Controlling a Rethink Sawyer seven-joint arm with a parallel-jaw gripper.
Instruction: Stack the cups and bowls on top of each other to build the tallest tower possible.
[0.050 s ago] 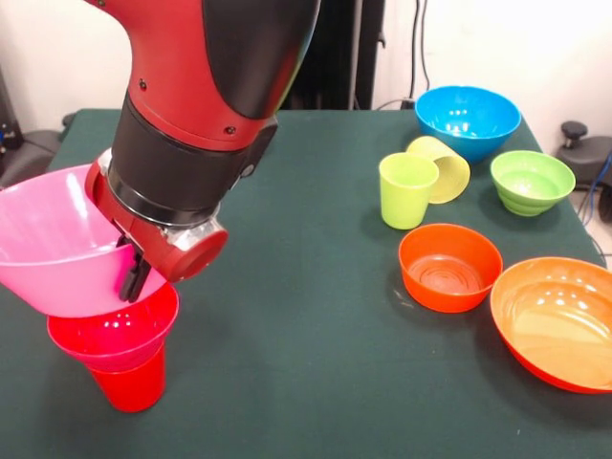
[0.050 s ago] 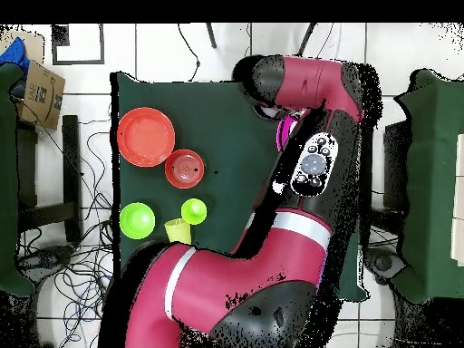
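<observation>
Nearest the camera, the red cup [image 1: 132,387] stands upright at the table's [image 1: 306,316] front left corner, carrying the magenta bowl [image 1: 115,333] and, tilted on top, the large pink bowl [image 1: 53,244]; together they form the tower. The gripper [image 1: 134,277] is clamped over the pink bowl's rim, one finger inside and dark against the wall. These plastic pieces look light, stiff and glossy, so they probably slip easily; the rim is the sensible place to pinch, since the walls flare too wide. With a narrow cup as base, the stack could topple if nudged sideways. Well apart to the right sit the lime green cup [image 1: 406,189], tipped pale yellow cup [image 1: 442,164], blue bowl [image 1: 468,120], ribbed green bowl [image 1: 532,181], small orange bowl [image 1: 449,267] and large orange bowl [image 1: 559,320].
</observation>
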